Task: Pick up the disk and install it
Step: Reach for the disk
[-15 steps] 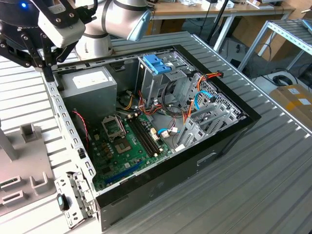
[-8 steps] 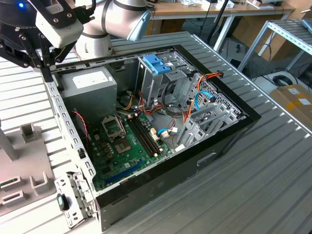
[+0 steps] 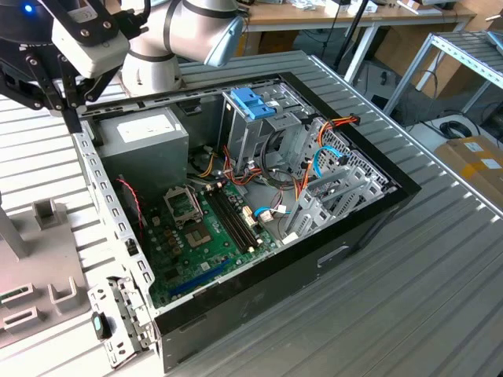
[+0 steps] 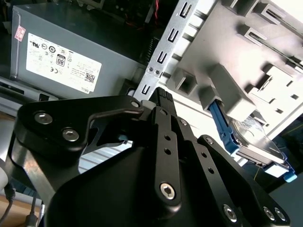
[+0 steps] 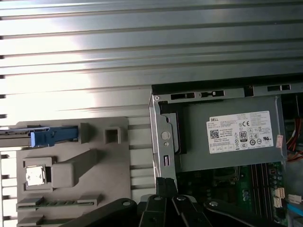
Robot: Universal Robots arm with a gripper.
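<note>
The pick-up is not yet begun: the gripper [image 5: 165, 182], jaws seemingly pressed together on nothing, hangs over the computer case's [image 3: 96, 184] edge. The disk [image 4: 258, 144] sits slotted in the grey holder [image 5: 116, 163] beside the case, largely in plain view. Grasping it calls for spread jaws lined up with it.

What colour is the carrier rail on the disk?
Bright blue, running along the grey metal disk; it shows best in the second wrist view.
</note>
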